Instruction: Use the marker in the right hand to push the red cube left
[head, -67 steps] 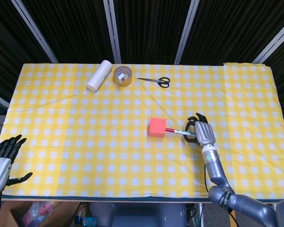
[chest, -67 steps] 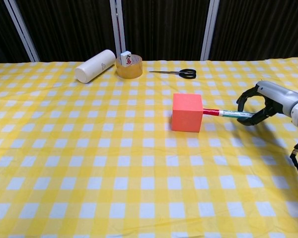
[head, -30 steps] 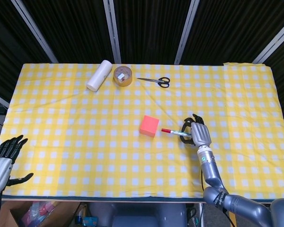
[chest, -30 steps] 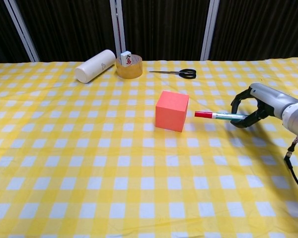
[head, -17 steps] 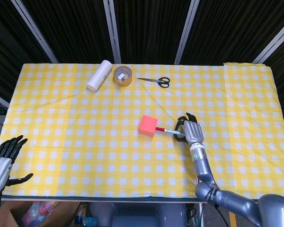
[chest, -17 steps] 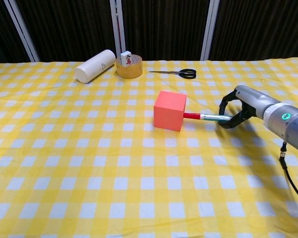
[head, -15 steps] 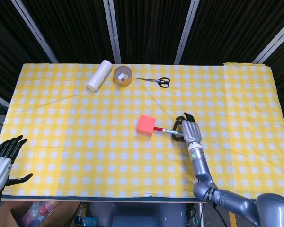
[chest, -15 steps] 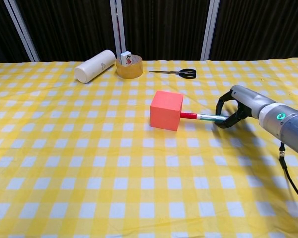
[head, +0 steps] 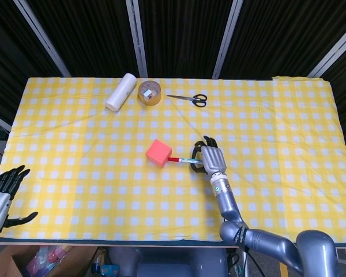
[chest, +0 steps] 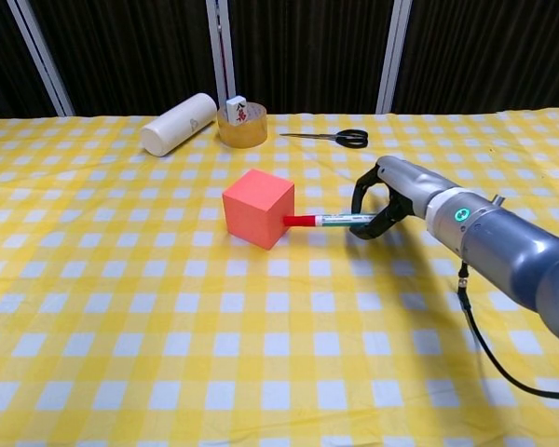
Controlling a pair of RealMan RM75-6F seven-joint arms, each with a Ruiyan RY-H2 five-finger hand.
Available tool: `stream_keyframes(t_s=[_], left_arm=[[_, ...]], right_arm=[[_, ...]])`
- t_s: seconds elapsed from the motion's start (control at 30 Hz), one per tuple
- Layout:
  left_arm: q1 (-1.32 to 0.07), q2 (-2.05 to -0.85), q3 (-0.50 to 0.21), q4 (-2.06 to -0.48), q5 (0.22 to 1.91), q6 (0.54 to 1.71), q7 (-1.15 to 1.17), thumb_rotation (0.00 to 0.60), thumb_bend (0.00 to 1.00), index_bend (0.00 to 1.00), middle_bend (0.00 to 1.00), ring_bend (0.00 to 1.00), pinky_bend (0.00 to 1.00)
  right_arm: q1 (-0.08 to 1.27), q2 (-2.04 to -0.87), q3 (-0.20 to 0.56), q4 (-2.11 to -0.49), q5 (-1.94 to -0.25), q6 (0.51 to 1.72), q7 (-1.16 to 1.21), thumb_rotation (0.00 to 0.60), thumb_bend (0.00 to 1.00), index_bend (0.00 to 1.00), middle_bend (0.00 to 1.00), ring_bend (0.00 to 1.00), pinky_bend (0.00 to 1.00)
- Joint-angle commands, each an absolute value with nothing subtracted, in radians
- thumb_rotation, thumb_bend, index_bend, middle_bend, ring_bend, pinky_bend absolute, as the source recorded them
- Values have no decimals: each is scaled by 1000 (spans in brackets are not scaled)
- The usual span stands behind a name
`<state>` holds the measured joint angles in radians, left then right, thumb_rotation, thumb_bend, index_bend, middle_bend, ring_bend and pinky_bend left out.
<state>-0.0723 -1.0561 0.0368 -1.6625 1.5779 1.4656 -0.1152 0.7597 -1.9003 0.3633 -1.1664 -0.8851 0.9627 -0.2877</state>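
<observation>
Right robot hand (chest: 380, 207) pinches marker (chest: 328, 221) level, red cap against red cube (chest: 257, 208) right face, low so shove slides it. Cube mid-worktop (head: 75, 173). Left robot hand (head: 1, 193) spread, idle at near-left edge.

No text, label or number can be read; the tile (chest: 235, 108) by the tape roll (chest: 243, 126) bears only a blurred mark.

Cloth (chest: 121, 307): woven, matt, yellow-white check, slightly creased. Cube (chest: 257, 208): matt, smooth faces, foam-like. Marker (chest: 328, 221): glossy plastic. Right hand (chest: 380, 200): black matt fingers, smooth grey metallic shell. Scissors (head: 188, 99): shiny metal blades, black plastic handles. Tape (chest: 241, 126): glossy, translucent amber. Roll (chest: 177, 123): white, matt.
</observation>
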Motion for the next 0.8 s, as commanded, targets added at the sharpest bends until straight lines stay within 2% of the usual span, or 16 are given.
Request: stream_keyframes(t_s=[0.03,0.63,0.8], left_arm=[[-70,-1055,37,-1661,1577,1469,-118,600,0,0,0,0,0],[-67,-1053,40,-1661,1584,1472,-123,600,0,0,0,0,0],[-70,-1052,40,-1662,1591,1471,-126,600,0,0,0,0,0]], right_arm=[[767,-1910,361,-1167,-879,969,-307,600,388,602,278,42,52],[705,-1872,343,-1247,-837,1058,-367,600,388,602,278,42,52],[712,-1886,360,-1251,-815,1064,-378,600,388,602,278,42,52]])
